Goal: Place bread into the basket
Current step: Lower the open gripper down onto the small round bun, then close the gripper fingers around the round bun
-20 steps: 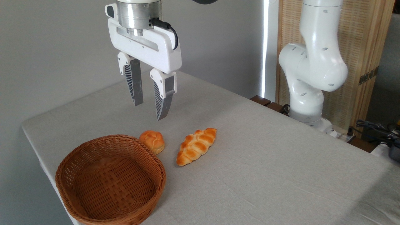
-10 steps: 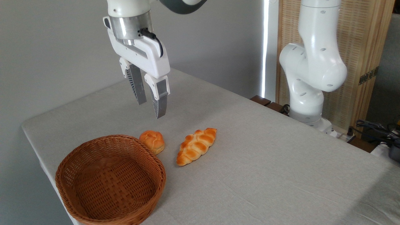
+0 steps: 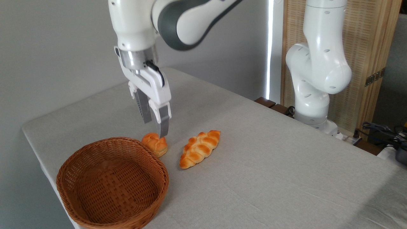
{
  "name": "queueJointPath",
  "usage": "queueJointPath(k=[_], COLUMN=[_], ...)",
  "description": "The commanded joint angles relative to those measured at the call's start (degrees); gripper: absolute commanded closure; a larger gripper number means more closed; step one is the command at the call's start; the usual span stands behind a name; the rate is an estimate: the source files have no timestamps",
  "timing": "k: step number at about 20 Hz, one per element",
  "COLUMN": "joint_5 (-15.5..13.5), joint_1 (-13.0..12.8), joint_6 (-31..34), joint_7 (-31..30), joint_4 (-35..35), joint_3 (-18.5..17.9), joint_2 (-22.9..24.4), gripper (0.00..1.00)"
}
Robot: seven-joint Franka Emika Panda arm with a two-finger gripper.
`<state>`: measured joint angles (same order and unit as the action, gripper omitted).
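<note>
Item 1, bread [image 3: 155, 143]: a small round golden-orange bun with a knotted top. You will find it lying on the table [image 3: 270, 165], just beside the far right rim of the basket; from this angle you cannot tell whether bun and rim touch.

Item 2, gripper [image 3: 156, 128]: white body, two grey ribbed fingers pointing down. It hangs right above the bun, its jaws fully open and holding nothing. The nearer fingertip [image 3: 163, 132] overlaps the bun's upper right edge in the camera's view, while the farther finger sits behind and a little higher. Whether either fingertip actually touches the bun cannot be read from this angle. The bun sits below the fingertips, not between them.

Item 3, basket [image 3: 79, 152]: shallow oval woven wicker, reddish-brown, much wider than the bun. It stands at the near left corner of the table, close to the table edge. Its woven floor and inner wall are all you see inside; nothing lies in it.

Item 4, braided loaf [image 3: 199, 148]: a longer oval piece, golden-orange, lying on the table to the right of the bun with a clear strip of cloth between them, apart from the basket and the gripper.

Item 5, table: covered by a plain grey cloth carrying items 1, 3 and 4.

Item 6, robot base [image 3: 313, 79]: white jointed column standing at the table's far right side.
</note>
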<state>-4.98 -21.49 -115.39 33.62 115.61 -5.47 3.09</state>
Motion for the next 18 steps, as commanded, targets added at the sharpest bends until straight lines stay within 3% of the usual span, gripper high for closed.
queueJointPath(k=[1, 10, 18], joint_5=[-1.08, -2.48, -2.05], joint_1=[-0.48, -2.33, -3.99], joint_6=[-3.7, -8.27, -12.14], joint_7=[0.39, 0.39, 0.39], joint_4=[4.01, 5.86, 5.77], joint_3=[-0.33, -0.24, -0.15], joint_2=[1.13, -0.01, -2.82], gripper=[0.0, 0.0, 0.0])
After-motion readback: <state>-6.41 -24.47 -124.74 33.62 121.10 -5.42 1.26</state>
